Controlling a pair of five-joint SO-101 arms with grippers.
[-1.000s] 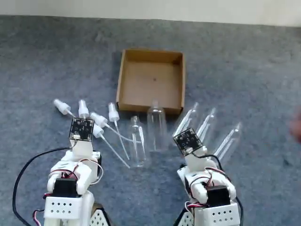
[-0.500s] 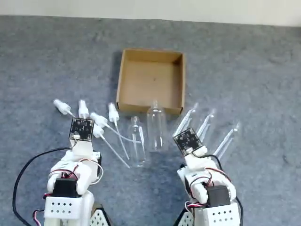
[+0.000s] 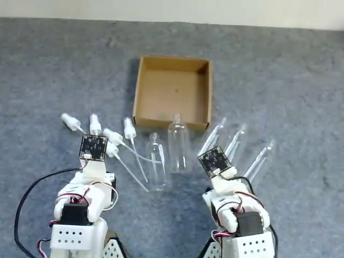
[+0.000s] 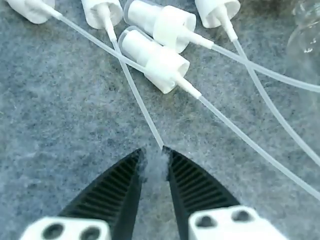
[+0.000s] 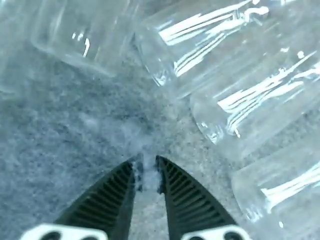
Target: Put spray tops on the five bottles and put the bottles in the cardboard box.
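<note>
1. High view: the cardboard box (image 3: 173, 94) is brown, square and shallow. It sits open-topped on the grey, felt-like surface (image 3: 290, 75) with its floor bare.
2. Five clear bottles (image 3: 236, 141) lie on their sides, uncapped, on the arms' side of the box. The wide bottle (image 3: 179, 145) has its neck at the box's near wall, and the slim bottle (image 3: 156, 161) lies just beside it. The other three fan out off the box's near right corner.
3. Five white spray tops (image 3: 113, 136) lie scattered off the box's near left corner, with their thin translucent dip tubes (image 4: 135, 90) crossing one another.
4. The left hand (image 4: 154, 157) is all but closed, with a narrow slit between its black jaws, and holds nothing. One tube's end lies just at its tips.
5. The right hand (image 5: 147, 172) is likewise nearly closed and holds nothing. It is near the bottles' bases.
</note>
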